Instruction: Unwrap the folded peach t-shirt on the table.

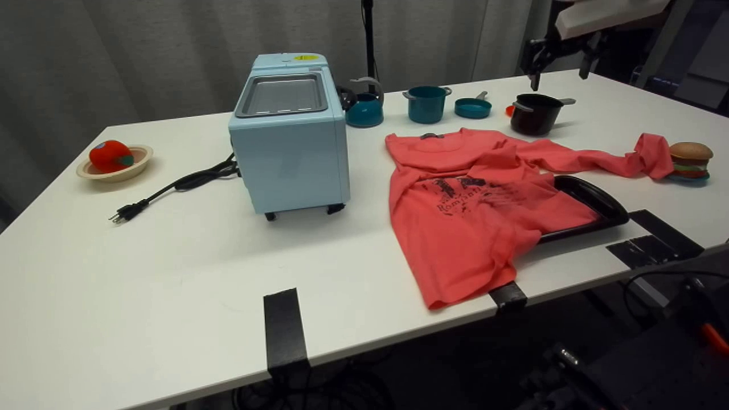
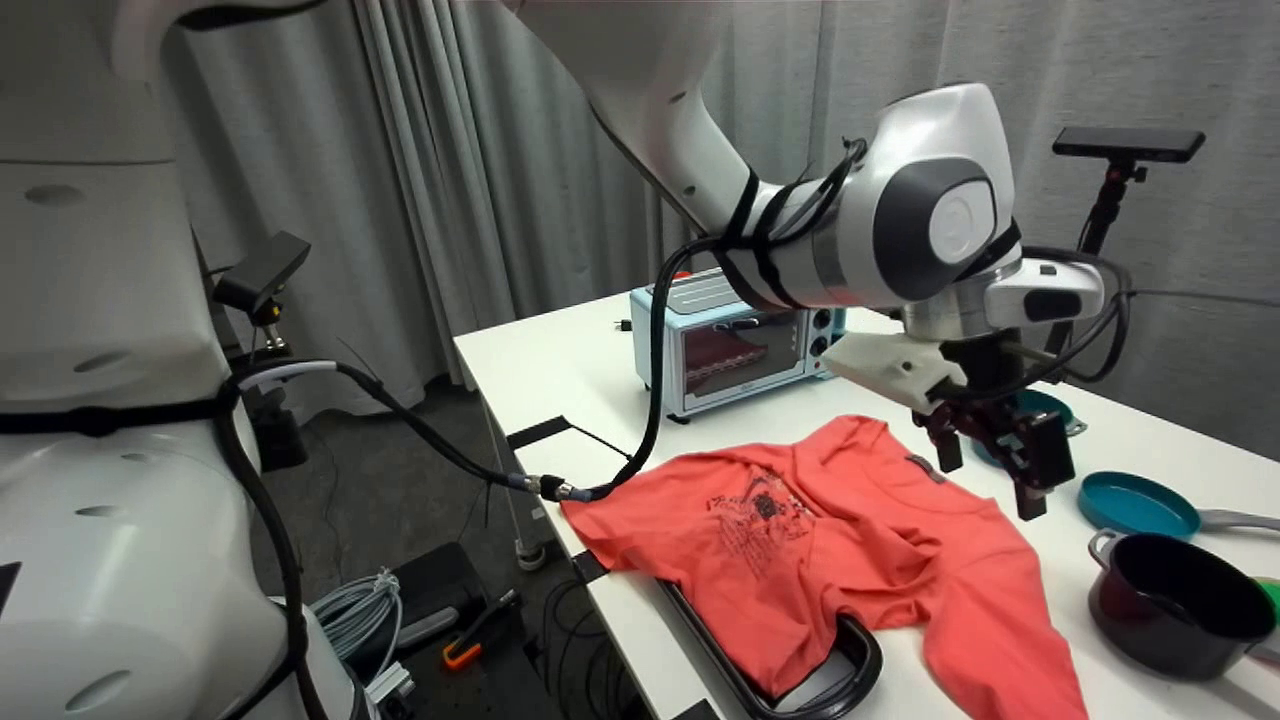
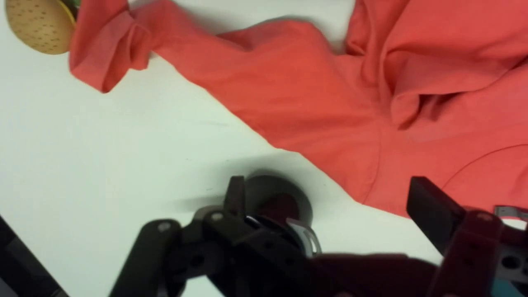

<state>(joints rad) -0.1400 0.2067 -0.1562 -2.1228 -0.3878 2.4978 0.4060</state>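
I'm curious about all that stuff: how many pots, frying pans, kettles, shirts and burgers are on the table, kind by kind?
Pots: 2, a teal pot and a dark pot
Frying pans: 1, a teal frying pan
Kettles: 1, a teal kettle
Shirts: 1, a coral-red shirt
Burgers: 1, a layered burger
Total: 6

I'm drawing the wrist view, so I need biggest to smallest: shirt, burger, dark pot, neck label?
1. Shirt
2. Burger and dark pot: can't rank these two, because the claw hides part of the pot
3. Neck label
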